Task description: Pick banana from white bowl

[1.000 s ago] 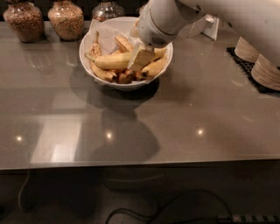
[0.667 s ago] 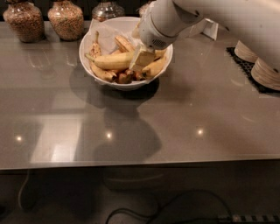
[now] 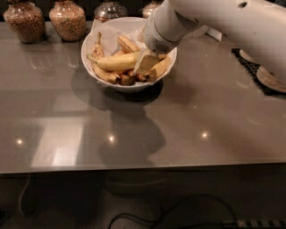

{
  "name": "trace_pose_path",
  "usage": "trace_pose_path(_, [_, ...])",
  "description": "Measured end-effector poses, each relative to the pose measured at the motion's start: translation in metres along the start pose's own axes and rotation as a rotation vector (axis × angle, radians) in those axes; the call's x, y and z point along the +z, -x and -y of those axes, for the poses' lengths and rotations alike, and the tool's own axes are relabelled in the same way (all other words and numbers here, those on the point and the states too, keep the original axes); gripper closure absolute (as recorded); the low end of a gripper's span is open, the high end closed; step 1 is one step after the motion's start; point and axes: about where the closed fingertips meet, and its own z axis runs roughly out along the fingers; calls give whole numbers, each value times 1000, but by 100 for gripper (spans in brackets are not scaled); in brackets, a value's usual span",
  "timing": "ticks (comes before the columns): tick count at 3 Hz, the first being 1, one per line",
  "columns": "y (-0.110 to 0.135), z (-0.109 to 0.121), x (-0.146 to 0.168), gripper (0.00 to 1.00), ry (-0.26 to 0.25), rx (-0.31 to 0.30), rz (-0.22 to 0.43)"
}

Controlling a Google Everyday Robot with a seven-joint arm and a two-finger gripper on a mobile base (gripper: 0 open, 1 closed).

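Observation:
The white bowl (image 3: pixel 94 67) stands on the grey table at the back centre, lined with crinkled white paper. Several bananas lie in it. The banana (image 3: pixel 115 62), long and clean yellow, lies across the middle of the bowl on top of shorter, browner ones. My gripper (image 3: pixel 145 63) reaches down into the bowl from the upper right and sits at the banana's right end, touching or nearly touching it. The white arm hides the bowl's far right rim.
Two glass jars of grains (image 3: pixel 25 21) (image 3: pixel 67 19) stand at the back left, and more jars (image 3: pixel 110 10) stand behind the bowl. A dark mat with cream bowls (image 3: pixel 268 78) lies at the right edge. The table's front edge runs along the bottom.

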Motion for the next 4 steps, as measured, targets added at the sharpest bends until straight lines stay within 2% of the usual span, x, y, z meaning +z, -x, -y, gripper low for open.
trace_pose_path(2, [-3, -5, 16, 41, 22, 10, -5])
trace_pose_path(3, [-2, -6, 18, 60, 25, 8, -4])
trace_pose_path(4, [12, -4, 13, 83, 25, -19, 3])
